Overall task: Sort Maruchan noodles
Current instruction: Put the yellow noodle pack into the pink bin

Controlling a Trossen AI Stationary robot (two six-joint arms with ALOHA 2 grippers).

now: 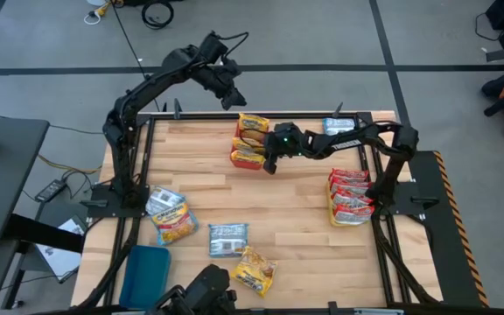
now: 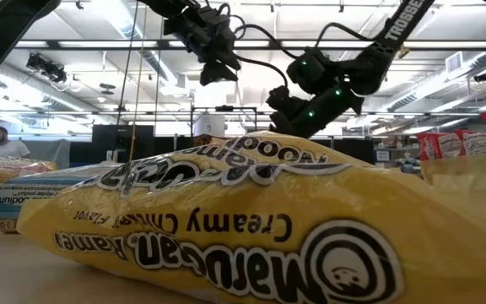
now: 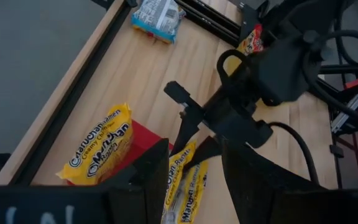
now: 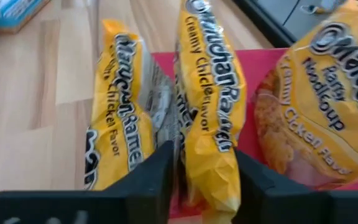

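The right pincer (image 1: pixel 268 163) stands parted around a yellow plastic Maruchan ramen packet (image 4: pixel 211 106), upright on edge in the red plastic tray (image 4: pixel 253 68). Its long axis runs left to right. The left pincer (image 1: pixel 235 99) hangs half-parted, empty, above the worktop's (image 1: pixel 296 201) far edge.

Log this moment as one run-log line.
right gripper: over red plastic tray, fingers astride upright yellow Maruchan packet | left gripper: raised past table's far edge, empty | loose packets remain on wooden table

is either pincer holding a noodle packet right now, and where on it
The right pincer straddles the top edge of a yellow packet standing in the red tray; whether it grips cannot be told. The left pincer, raised at the table's far edge, holds nothing.
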